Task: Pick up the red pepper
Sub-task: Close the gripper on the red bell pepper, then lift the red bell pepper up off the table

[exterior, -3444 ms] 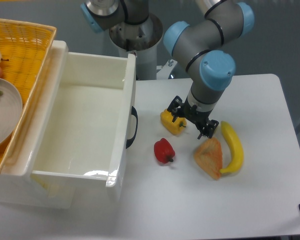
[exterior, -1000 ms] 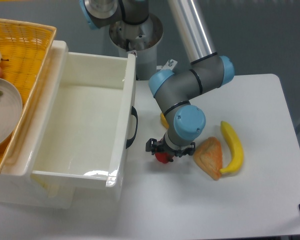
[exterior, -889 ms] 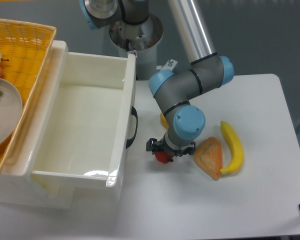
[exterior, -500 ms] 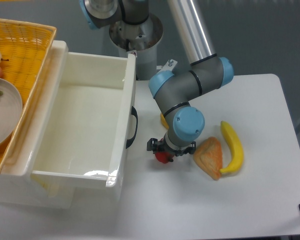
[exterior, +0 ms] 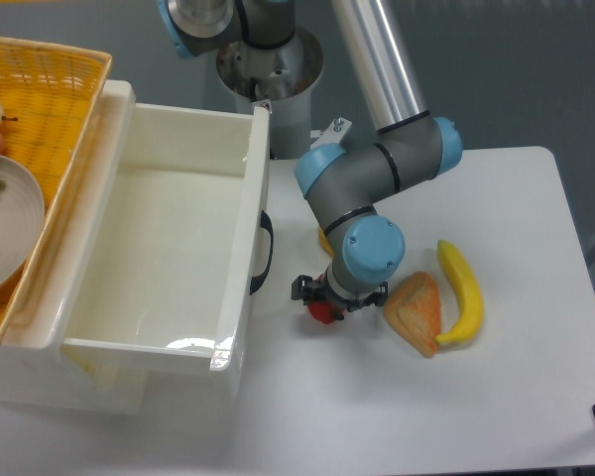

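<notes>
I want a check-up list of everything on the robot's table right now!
Surface: white table, no spills seen.
Job's things: red pepper on the table, mostly hidden under the gripper.
Clutter: banana; orange wedge-shaped food; yellow pepper, mostly hidden; white bin, looks empty.
Grippers: gripper down around the red pepper; fingers open.
Cables: nothing seen.
Surroundings: yellow basket holding a plate, left of the bin.

On the white table point(exterior: 535, 377), the small red bell pepper point(exterior: 323, 311) sits under the two-finger gripper point(exterior: 335, 295), right of the white plastic bin point(exterior: 233, 337); the triangular orange pastry point(exterior: 416, 313) and curved yellow banana point(exterior: 463, 293) lie further right.
</notes>
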`<state>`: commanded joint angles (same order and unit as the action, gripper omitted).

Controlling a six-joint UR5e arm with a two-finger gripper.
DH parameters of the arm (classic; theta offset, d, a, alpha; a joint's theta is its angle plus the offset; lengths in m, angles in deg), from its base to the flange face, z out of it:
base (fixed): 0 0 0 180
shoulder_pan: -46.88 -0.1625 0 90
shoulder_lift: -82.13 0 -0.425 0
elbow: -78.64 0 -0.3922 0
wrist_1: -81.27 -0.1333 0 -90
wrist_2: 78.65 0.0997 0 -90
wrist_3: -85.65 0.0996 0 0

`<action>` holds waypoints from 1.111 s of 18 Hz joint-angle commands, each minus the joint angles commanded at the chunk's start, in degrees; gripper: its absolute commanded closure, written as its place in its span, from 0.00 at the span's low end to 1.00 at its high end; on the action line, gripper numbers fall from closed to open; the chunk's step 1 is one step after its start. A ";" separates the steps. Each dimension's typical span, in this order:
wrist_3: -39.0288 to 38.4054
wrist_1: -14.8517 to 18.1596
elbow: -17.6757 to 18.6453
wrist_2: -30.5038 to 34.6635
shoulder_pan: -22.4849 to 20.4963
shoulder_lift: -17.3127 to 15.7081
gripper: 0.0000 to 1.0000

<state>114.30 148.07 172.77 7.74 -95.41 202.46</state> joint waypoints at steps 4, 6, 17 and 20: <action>0.26 0.00 -0.18 0.00 0.00 0.26 0.07; 0.35 0.00 -0.26 0.09 0.00 0.35 0.12; 1.23 0.18 -2.20 2.54 -0.44 0.70 0.34; 2.90 0.18 -2.37 2.81 -0.44 0.53 0.37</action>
<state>117.20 148.25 170.40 10.56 -95.85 202.99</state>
